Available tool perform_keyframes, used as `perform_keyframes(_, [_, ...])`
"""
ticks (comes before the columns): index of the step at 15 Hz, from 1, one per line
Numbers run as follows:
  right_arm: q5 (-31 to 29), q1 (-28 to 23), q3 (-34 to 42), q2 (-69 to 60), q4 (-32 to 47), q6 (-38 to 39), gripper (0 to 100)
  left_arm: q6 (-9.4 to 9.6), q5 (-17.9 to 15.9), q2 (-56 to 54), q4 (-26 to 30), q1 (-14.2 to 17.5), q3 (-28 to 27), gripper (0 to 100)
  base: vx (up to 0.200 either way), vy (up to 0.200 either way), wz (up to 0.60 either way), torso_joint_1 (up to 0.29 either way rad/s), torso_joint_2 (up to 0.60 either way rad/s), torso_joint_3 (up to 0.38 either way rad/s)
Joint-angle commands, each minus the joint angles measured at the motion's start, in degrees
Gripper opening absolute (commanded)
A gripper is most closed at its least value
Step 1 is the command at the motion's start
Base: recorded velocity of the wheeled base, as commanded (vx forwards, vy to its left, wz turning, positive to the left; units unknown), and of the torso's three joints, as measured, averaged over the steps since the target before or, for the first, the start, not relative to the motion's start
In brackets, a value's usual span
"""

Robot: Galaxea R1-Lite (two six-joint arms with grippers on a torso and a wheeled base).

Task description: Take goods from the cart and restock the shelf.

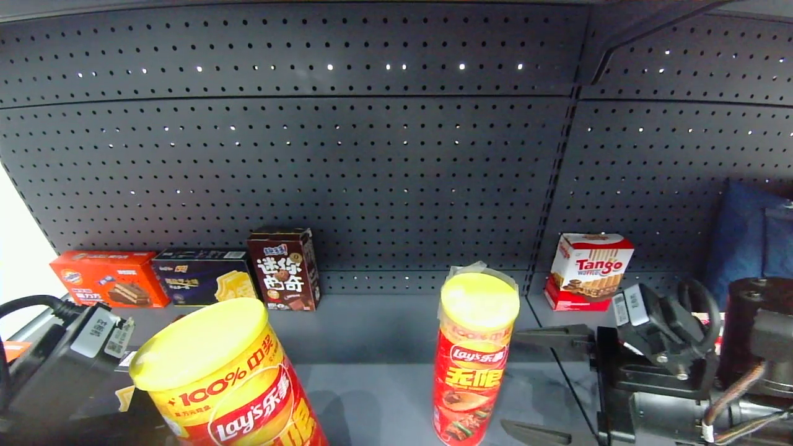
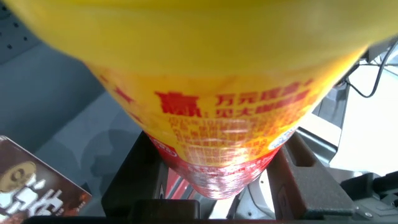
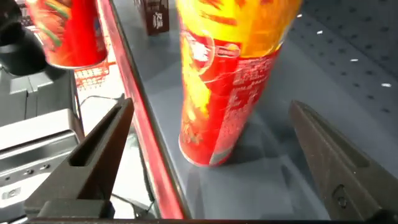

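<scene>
The left end effector (image 2: 221,177) clamps one chip can (image 1: 229,378) below its lid, and the right end effector (image 1: 539,384) gapes wide just behind a second can (image 1: 474,371) upright on the shelf (image 1: 372,334), both probably light, stiff, slick tubes best gripped mid-body.

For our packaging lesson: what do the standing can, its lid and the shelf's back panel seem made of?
Can: likely cardboard under glossy print; it glints.
Lid: smooth yellow, probably plastic.
Back panel: matte grey punched sheet, probably painted metal.
</scene>
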Motion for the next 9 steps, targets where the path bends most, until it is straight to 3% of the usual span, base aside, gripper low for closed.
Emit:
perform_keyframes(1, [-1.8, -0.3, -0.8, -11.1, 6.4, 0.1, 100, 0.03, 0.0, 0.0, -0.1, -0.1, -0.3, 0, 0.0, 0.0, 0.0, 0.0, 0.0, 0.0])
perform_keyframes(3, [-5.4, -0.1, -1.9, -17.1, 14.0, 0.1, 100, 0.03, -0.1, 0.0, -0.1, -0.1, 0.1, 0, 0.0, 0.0, 0.0, 0.0, 0.0, 0.0])
perform_keyframes(5, [-21.2, 2.0, -1.9, -24.0, 20.1, 0.1, 100, 0.03, -0.2, 0.0, -0.1, -0.1, 0.3, 0, 0.0, 0.0, 0.0, 0.0, 0.0, 0.0])
perform_keyframes(6, [-23.0, 2.2, -1.8, -24.7, 20.2, 0.1, 100, 0.03, -0.2, 0.0, -0.1, -0.1, 0.3, 0, 0.0, 0.0, 0.0, 0.0, 0.0, 0.0])
perform_keyframes(7, [-32.4, 2.9, -0.1, -27.8, 20.8, 0.1, 100, 0.03, -0.1, -0.5, 0.1, -0.1, 0.5, 0, 0.0, 0.0, 0.0, 0.0, 0.0, 0.0])
perform_keyframes(9, [-35.3, 2.3, 3.4, -32.1, 20.7, 1.3, 100, 0.03, -0.1, -0.8, 0.3, -0.1, 0.6, 0, 0.0, 0.0, 0.0, 0.0, 0.0, 0.0])
